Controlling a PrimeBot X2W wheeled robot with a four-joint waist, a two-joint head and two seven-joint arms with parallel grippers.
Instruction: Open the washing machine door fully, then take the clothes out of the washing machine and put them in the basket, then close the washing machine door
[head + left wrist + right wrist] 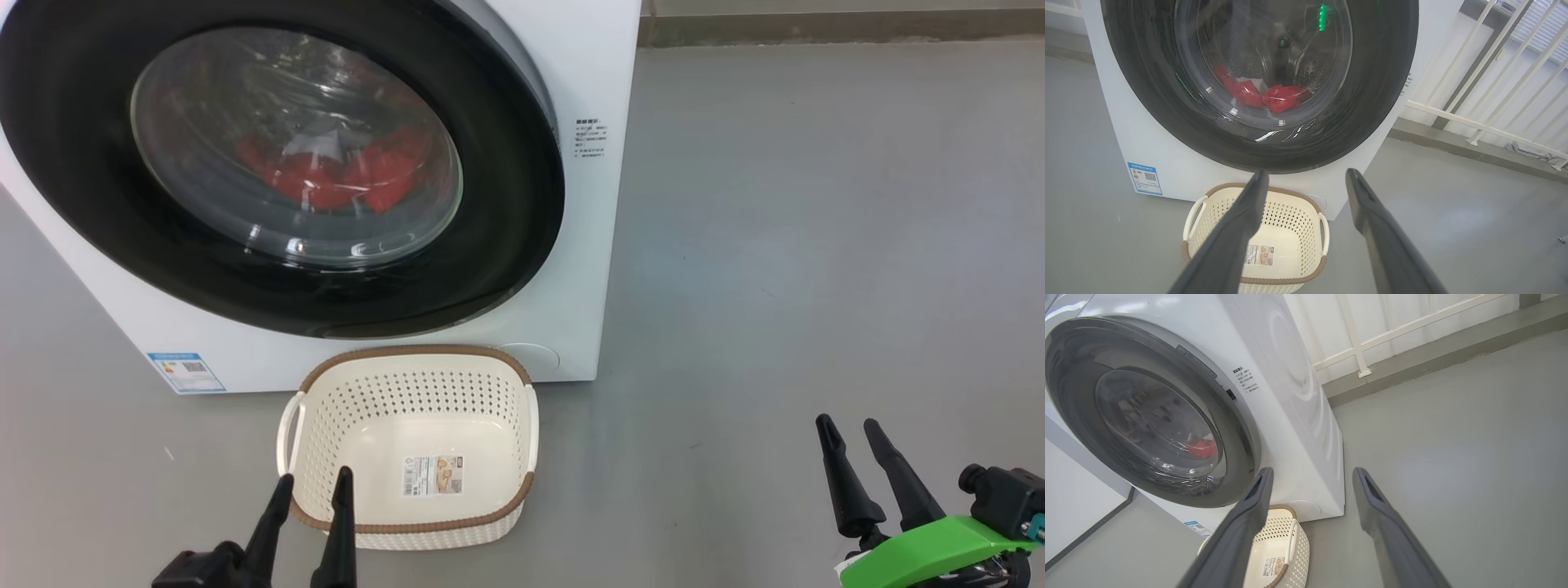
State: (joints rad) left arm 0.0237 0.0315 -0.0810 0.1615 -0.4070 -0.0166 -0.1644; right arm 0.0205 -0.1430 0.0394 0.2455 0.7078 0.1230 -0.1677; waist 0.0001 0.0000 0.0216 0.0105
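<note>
We see the washing machine point(580, 269) standing on a grey floor point(816, 204), a big white box with a small printed label point(589, 137) on its upper right front and a blue sticker point(185, 371) at its lower left corner. The washing machine door point(506, 245) lies shut against the front, its wide glossy black rim ringing a bulging clear window. Through that glass we make out the clothes point(359, 175), a bright red heap resting low in the steel drum, with a paler patch among them in the left wrist view. The basket point(412, 353) sits on the floor just in front of the machine, below the door's lower edge and slightly right of its middle; it holds nothing but a product sticker point(433, 475) on its bottom. The left gripper point(315, 474) shows at the lower left of the head view, its 2 dark fingers spread apart with nothing between them, their tips overlapping the basket's near left corner; we cannot tell how high above the rim they are. The right gripper point(847, 420) is at the lower right, well apart from basket and machine, over bare floor, its 2 fingers likewise spread and holding nothing. A white railing point(1494, 81) runs behind the machine on its right side.
</note>
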